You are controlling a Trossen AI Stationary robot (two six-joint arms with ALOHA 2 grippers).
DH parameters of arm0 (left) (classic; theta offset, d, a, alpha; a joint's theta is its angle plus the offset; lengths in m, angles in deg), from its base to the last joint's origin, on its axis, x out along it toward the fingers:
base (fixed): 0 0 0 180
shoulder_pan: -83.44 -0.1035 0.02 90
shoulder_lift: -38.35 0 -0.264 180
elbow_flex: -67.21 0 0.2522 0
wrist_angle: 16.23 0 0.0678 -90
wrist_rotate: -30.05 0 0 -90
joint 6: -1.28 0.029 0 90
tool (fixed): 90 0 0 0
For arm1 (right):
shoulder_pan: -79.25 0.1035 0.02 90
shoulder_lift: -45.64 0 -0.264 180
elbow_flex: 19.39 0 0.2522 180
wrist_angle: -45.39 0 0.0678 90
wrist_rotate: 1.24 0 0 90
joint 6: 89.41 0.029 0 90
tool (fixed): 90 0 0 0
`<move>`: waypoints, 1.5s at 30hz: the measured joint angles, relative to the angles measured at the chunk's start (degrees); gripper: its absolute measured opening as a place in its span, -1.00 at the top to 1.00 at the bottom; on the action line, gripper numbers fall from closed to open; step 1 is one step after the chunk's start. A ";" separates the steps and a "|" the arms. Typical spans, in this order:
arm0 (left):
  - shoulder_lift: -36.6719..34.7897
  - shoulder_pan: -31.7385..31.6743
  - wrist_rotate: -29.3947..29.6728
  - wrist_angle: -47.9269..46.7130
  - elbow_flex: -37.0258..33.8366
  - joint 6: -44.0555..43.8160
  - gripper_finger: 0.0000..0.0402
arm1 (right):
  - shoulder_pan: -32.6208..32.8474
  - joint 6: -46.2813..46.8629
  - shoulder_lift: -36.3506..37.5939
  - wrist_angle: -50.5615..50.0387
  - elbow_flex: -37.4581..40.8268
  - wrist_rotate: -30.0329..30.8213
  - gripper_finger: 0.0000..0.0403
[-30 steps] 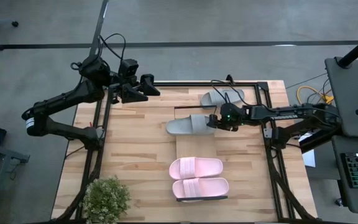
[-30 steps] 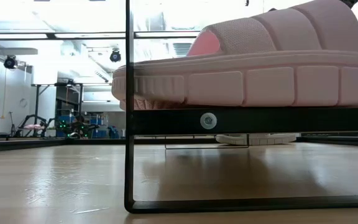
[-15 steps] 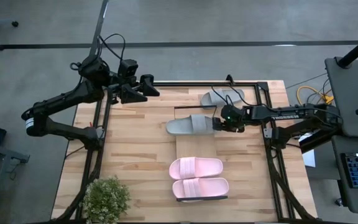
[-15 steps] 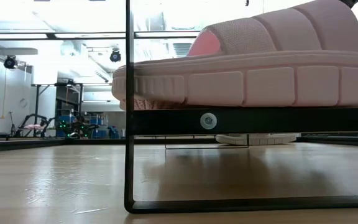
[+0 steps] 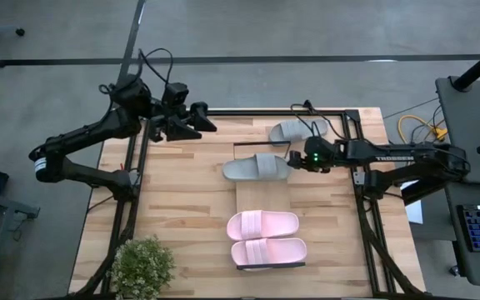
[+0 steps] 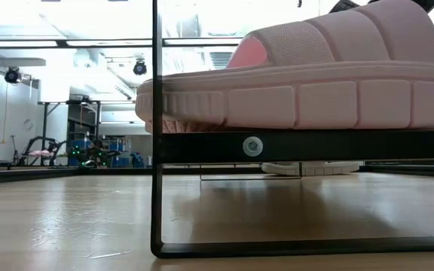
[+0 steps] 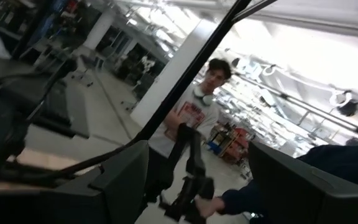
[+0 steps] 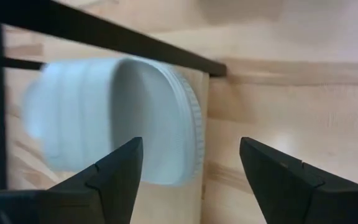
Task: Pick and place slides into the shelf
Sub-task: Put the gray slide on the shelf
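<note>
One grey slide point(image 5: 257, 167) lies sole down across the far end of the shelf point(image 5: 262, 197), a narrow light-wood board; it also shows in the right wrist view point(image 8: 117, 118). The pink pair point(image 5: 265, 237) lies side by side on the shelf's near end, and the nearer pink slide point(image 6: 300, 83) fills the low view. The second grey slide point(image 5: 298, 130) rests on the tabletop by the far edge. My right gripper point(image 5: 295, 158) point(image 8: 190, 149) is open, just right of the grey slide's end and clear of it. My left gripper point(image 5: 203, 119) point(image 7: 197, 186) is open, raised over the table's far-left corner.
A black wire frame point(image 6: 157, 150) carries the shelf at its near end, and black rails point(image 5: 358, 167) run along the table's sides. A potted plant point(image 5: 142, 265) stands at the near-left corner. A person point(image 7: 197, 106) stands in the room beyond. Bare planks point(image 5: 182, 200) lie left of the shelf.
My right gripper has drawn back toward the table's right edge, coming off the grey slide's end. That slide stays where it was on the shelf.
</note>
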 joint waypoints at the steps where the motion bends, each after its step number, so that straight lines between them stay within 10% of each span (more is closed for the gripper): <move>1: 0.00 0.00 0.15 -1.23 0.00 0.96 -0.30 | -0.02 0.04 0.88 -0.13 0.00 0.46 -0.28; 28: 9.14 -0.13 5.75 -15.09 -0.02 12.15 -0.30 | -2.52 -1.34 15.76 -7.84 -0.07 5.16 -0.20; 45: 8.07 1.19 5.73 -15.17 0.02 12.00 -0.30 | -22.98 -14.78 15.57 -7.98 -0.07 -13.78 -0.21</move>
